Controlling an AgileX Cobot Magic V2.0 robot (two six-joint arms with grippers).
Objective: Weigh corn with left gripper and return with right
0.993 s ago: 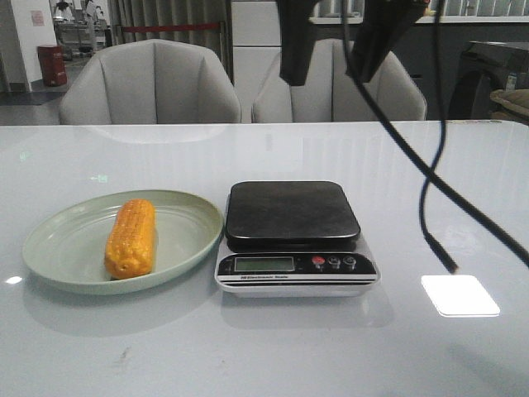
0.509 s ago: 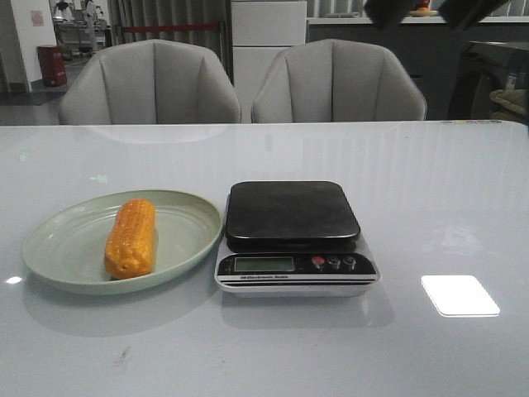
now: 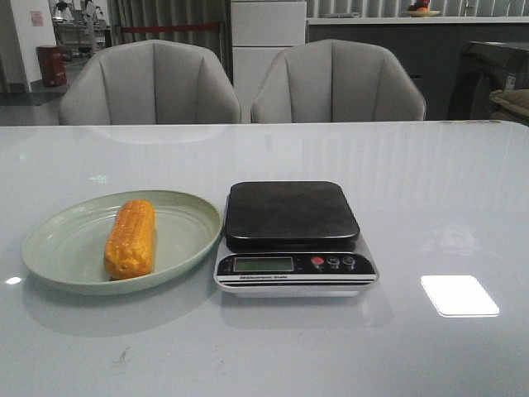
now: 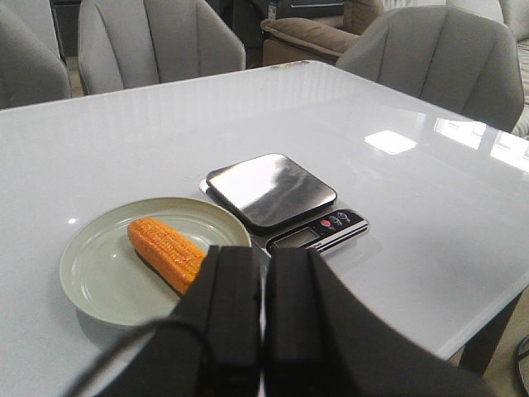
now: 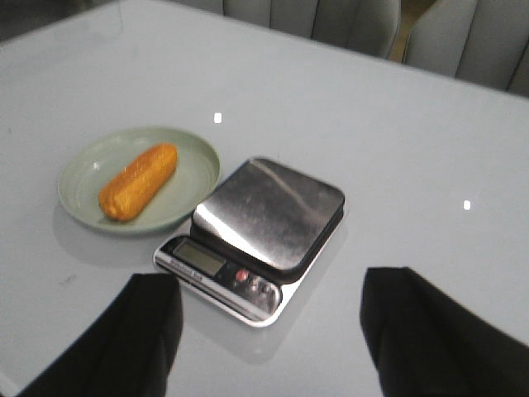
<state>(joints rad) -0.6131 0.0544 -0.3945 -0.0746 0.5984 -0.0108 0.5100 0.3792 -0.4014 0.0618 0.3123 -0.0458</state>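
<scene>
My left gripper (image 4: 263, 273) has its two black fingers (image 4: 231, 306) pressed flat together with nothing between them, hanging in the air above the near edge of the table (image 3: 430, 190). My right gripper (image 5: 269, 331) has its fingers (image 5: 145, 331) spread wide apart and empty, also high above the table; only their dark tips show, the rest cut off at the frame edge. Neither gripper appears in the front view.

The scale (image 3: 295, 238) carries a strip of small print below its display (image 3: 264, 264), too fine to read with certainty, and the display itself shows no digits I can make out. Three small round buttons sit beside the display, one of them red. Its dark platform is bare and glossy.

The corn (image 3: 131, 237) lies on its side in the pale green plate (image 3: 190, 223), its length running from the plate's near rim towards its far rim. The plate sits toward the left side of the table, its rim just beside the scale's left edge; whether they touch I cannot tell. The scale is near the middle of the table. Grey chairs (image 3: 149, 83) stand beyond the far edge.
</scene>
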